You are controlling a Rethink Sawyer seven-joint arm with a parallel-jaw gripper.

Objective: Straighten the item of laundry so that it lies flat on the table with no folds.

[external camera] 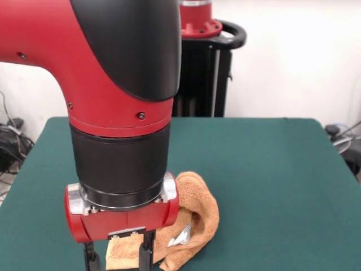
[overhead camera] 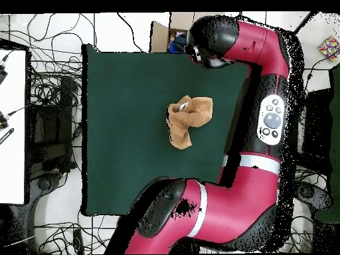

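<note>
The item of laundry [external camera: 194, 212], an orange-tan terry towel, lies crumpled in a folded heap on the green table [external camera: 271, 169], near its middle. A small white tag [external camera: 181, 236] shows on its front. My gripper [external camera: 117, 264] hangs at the picture's bottom edge, just in front of the towel's left part. Its two black fingers [external camera: 146, 255] stand wide apart with towel showing between them, and their tips are cut off by the frame. In the overhead view the towel [overhead camera: 189, 121] lies bunched right of the table's middle [overhead camera: 126, 119], and the arm hides the gripper.
The big red and black arm [external camera: 118, 101] fills the left of the front view and hides the table behind it. The black pedestal [external camera: 203, 73] stands at the far edge. Cables and desks [overhead camera: 40, 99] surround the table in the overhead view.
</note>
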